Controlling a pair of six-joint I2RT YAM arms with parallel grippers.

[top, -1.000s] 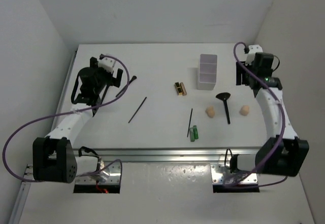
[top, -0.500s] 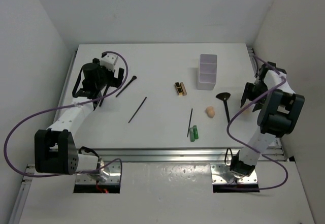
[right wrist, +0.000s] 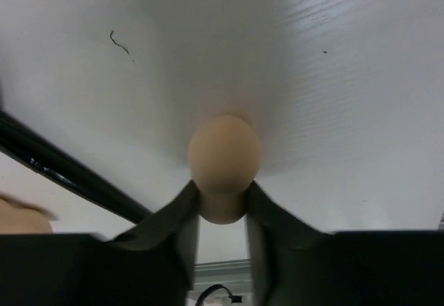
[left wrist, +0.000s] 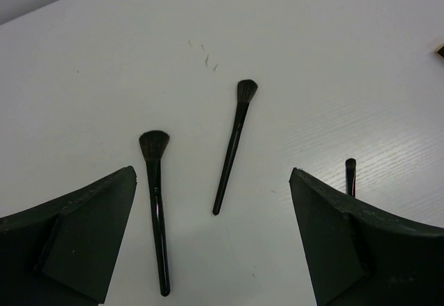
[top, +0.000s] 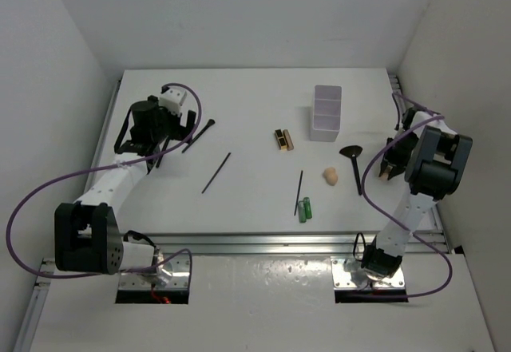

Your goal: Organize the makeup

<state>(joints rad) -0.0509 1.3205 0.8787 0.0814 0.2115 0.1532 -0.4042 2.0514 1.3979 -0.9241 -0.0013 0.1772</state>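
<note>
Makeup items lay spread across the white worktop (top: pixel 247 96). At the left, one slim brush (left wrist: pixel 232 153) and a second slim brush (left wrist: pixel 158 223) lay roughly side by side, long axes diagonal, bristle heads toward the far right. A thin stick (top: pixel 216 172) lay diagonally, near-left to far-right. A second thin stick (top: pixel 299 191) ran almost near-to-far, with the green tubes (top: pixel 304 208) side by side just beside its near end. The black-and-gold case (top: pixel 283 139) lay near the white box (top: pixel 326 112). A flared brush (top: pixel 352 164) pointed its head toward the box and its handle toward the near edge; a beige sponge (top: pixel 330 176) sat just left of the handle.

The right tool (right wrist: pixel 222 198), at the right edge of the worktop, was clamped on an egg-shaped sponge (right wrist: pixel 223 150), its fingers pressing both sides of the lower end. The left tool (left wrist: pixel 211 174) stood fully spread above the two slim brushes, holding nothing.

The brushes and sticks were black, the sponges smooth and tan.
</note>
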